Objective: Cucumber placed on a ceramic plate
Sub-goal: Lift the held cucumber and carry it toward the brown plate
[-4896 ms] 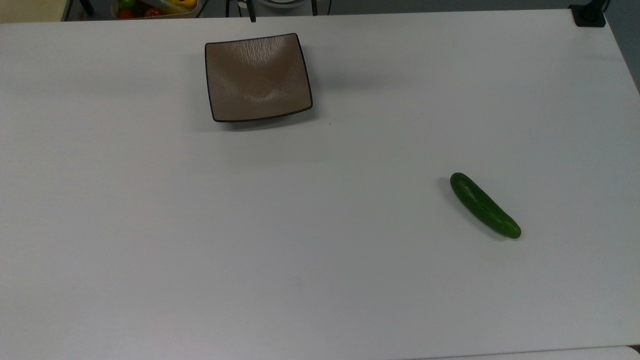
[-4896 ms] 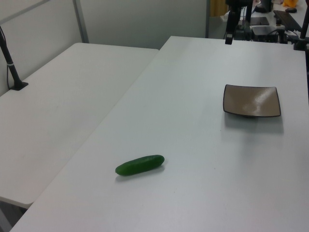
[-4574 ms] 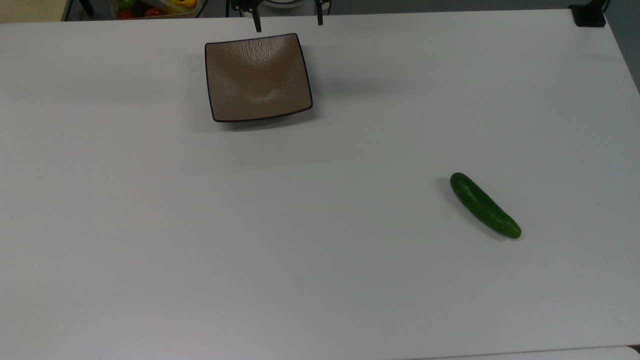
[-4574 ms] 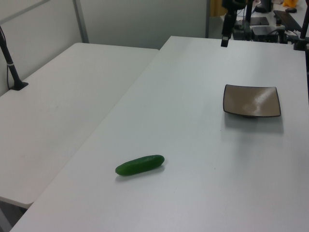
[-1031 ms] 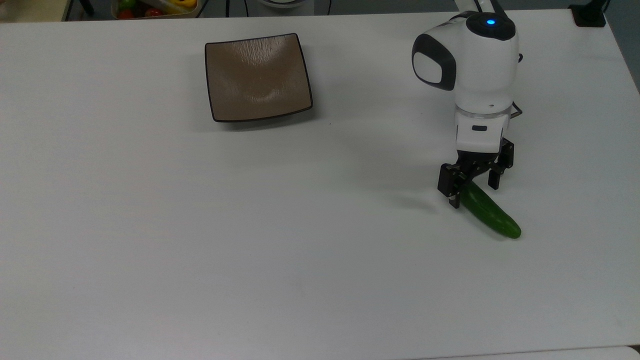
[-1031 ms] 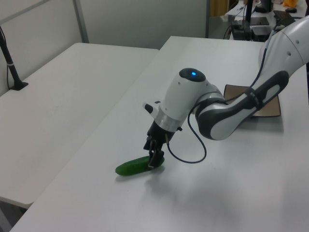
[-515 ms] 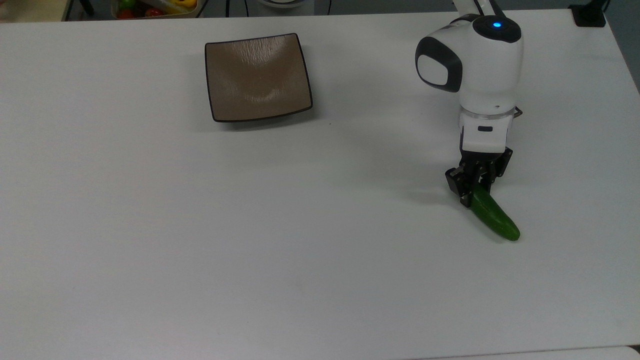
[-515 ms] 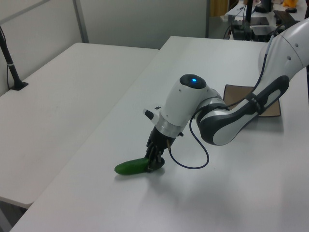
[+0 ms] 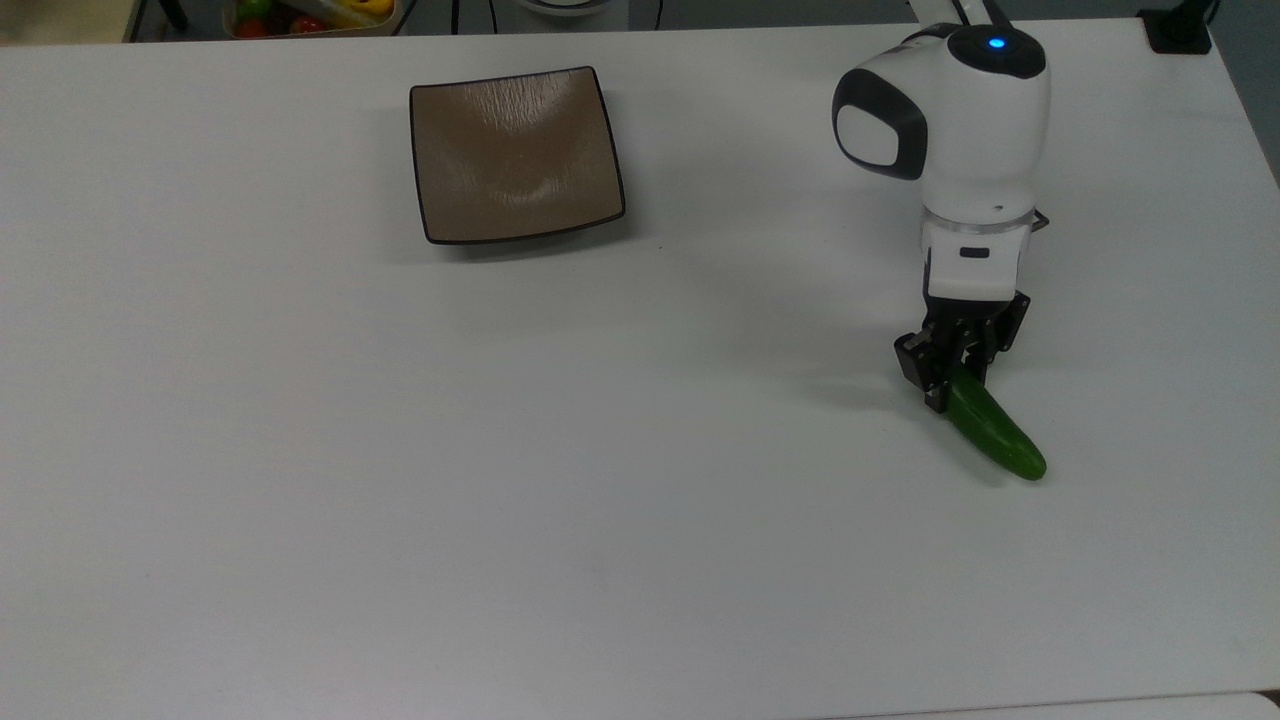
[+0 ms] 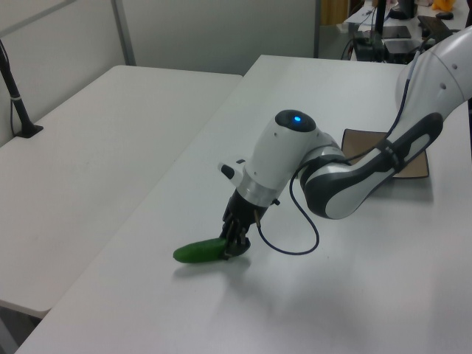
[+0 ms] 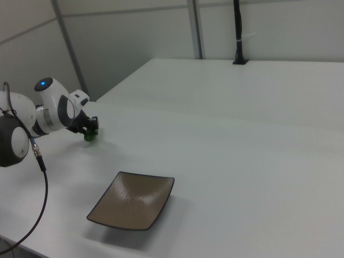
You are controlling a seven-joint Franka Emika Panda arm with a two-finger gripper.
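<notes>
Claw around cucumber, plate well apart

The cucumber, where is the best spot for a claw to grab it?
Probably nearer the middle of the cucumber, from above, fingers across its narrow width: it lies flat and long. The claw is shut near one end, which could let it tip.

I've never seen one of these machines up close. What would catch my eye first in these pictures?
First, the big white robot arm with its blue light, reaching down at the top view's right. Its gripper is shut on one end of a dark green cucumber on the white table. Away at the top view's upper left sits an empty brown ceramic plate.
</notes>
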